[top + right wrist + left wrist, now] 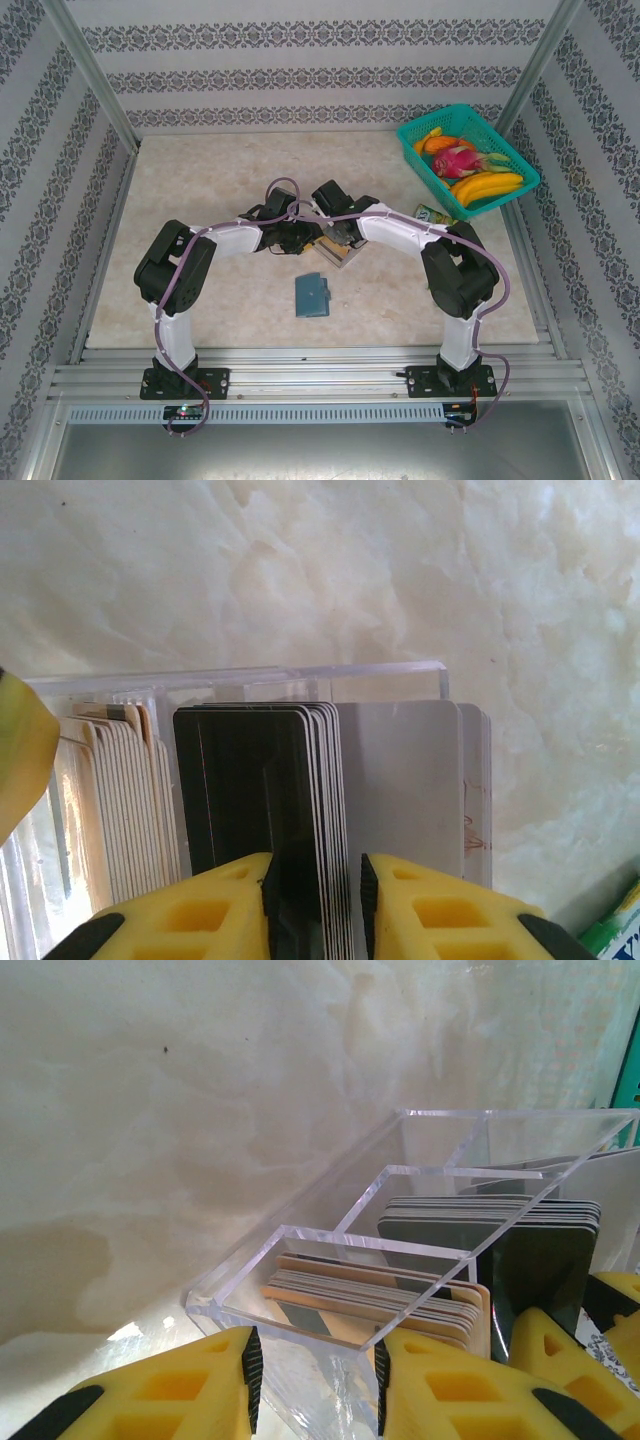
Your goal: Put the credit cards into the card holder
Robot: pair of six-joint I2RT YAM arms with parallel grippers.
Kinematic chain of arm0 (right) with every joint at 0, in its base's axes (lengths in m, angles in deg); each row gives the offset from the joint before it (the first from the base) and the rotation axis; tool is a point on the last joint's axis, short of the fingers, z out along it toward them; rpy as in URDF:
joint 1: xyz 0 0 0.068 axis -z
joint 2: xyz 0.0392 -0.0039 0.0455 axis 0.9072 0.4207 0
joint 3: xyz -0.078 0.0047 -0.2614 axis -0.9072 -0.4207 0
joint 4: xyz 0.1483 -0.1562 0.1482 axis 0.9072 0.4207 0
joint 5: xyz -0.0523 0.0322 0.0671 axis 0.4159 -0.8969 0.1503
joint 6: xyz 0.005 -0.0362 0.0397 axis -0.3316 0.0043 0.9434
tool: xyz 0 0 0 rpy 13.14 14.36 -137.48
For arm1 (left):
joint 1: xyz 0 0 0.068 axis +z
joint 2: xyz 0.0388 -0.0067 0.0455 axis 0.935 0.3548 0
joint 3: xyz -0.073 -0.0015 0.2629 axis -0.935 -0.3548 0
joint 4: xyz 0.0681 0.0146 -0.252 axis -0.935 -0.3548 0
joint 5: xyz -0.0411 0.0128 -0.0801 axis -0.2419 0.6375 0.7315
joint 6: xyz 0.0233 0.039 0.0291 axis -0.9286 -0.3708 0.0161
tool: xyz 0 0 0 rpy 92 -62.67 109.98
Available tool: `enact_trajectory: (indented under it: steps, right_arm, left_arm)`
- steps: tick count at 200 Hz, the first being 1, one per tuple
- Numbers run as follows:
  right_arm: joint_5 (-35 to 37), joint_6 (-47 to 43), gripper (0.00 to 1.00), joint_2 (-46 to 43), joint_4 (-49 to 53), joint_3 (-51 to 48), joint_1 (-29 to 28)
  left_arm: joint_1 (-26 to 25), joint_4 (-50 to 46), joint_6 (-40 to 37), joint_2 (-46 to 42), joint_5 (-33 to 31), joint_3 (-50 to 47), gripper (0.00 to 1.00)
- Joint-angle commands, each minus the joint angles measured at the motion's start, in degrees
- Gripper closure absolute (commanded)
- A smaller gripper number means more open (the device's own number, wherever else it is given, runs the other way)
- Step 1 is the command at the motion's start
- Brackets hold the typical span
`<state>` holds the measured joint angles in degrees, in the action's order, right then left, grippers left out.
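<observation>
**First pick under way — nothing stowed yet**

The right hand (pixel 315 900) has a finger either side of the black credit cards (pixel 240 790) standing in the clear tray (pixel 250 672); whether they pinch, I cannot tell. The left hand (pixel 315 1370) is parted at the tray's near end. Next — lift a card straight up and carry it to the card holder (pixel 311 295), which lies on the table (pixel 200 180) close by and wants opening. Both arms fold elbows-out, forearms meeting over the tray.
</observation>
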<state>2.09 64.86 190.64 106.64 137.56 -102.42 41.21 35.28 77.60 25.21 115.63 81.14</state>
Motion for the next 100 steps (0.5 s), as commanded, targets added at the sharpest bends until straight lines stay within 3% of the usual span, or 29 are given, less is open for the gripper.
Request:
enact_trajectory:
  steps: [1,36,48,81,100]
  right_arm:
    - [5.11,-1.13,0.72,-1.76,0.37,-1.14,0.04]
    - [4.51,-0.77,0.76,-2.20,0.56,-1.20,0.04]
    - [4.60,-0.86,0.81,-2.29,0.46,-1.23,0.04]
    - [5.16,-1.16,0.78,-2.03,1.20,-0.81,-0.11]
    - [4.48,-0.95,0.89,-2.58,1.80,-0.51,-0.23]
  left_arm:
    - [0.41,-3.39,-0.65,1.73,-0.35,-1.73,0.64]
    - [0.41,-3.16,-0.42,1.73,-0.26,-1.92,0.64]
    - [0.35,-3.12,-0.41,1.87,-0.18,-1.91,0.64]
    - [0.41,-2.91,-0.42,1.93,0.07,-1.97,0.64]
    - [0.41,-2.71,-0.27,1.94,-0.02,-2.38,0.64]
